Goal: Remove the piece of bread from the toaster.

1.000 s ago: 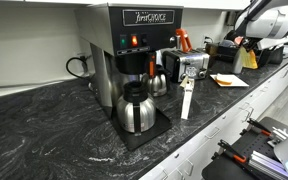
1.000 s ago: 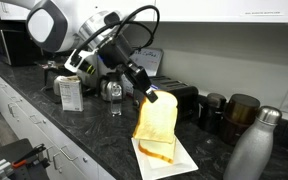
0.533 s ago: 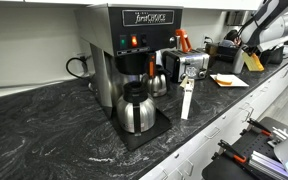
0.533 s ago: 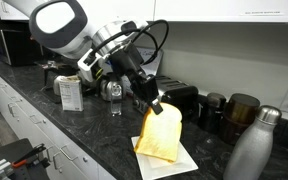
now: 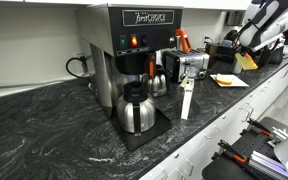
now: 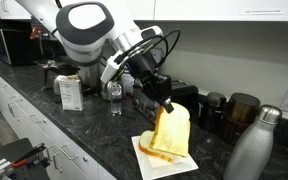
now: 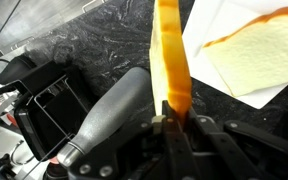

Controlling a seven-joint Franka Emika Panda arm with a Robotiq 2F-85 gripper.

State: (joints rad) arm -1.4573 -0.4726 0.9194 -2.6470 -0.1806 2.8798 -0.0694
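The gripper is closed on the top edge of the piece of bread, which hangs to the side of a second slice lying on white paper. The toaster stands well apart.

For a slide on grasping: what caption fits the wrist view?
Gripper shut on the piece of bread, seen edge-on; a second slice lies on white paper nearby.

Tool clamps piece of bread edge-on above counter.
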